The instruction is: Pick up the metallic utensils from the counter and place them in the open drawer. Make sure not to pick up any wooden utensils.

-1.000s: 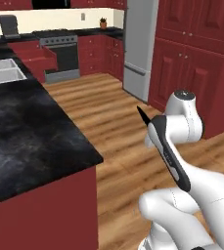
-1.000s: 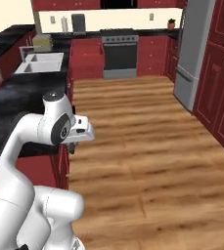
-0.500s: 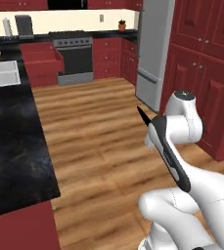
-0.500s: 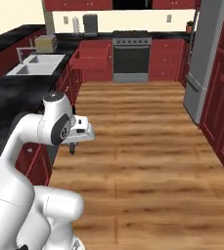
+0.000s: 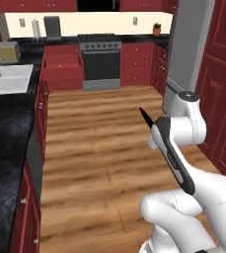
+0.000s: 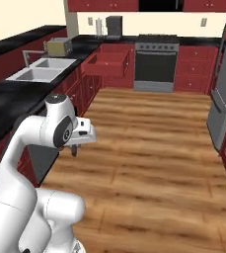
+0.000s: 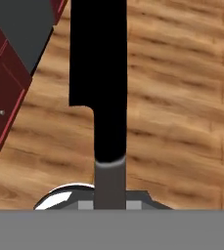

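While the knife point(image 7: 100, 83) is carried clamped in the gripper point(image 6: 74, 148), its dark blade pointing out over the wooden floor point(image 6: 154, 148), the open drawer point(image 6: 107, 63) is seen far ahead, projecting from the red cabinets beside the oven point(image 6: 155, 69). The grip should be kept firm until the base is brought close to the worktop point(image 5: 3, 143). Release is best made low inside the drawer, so the blade is laid flat rather than dropped.

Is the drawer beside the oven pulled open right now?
Yes, the open drawer left of the oven juts out from the red cabinet run, its red inside showing from above in the right base view.
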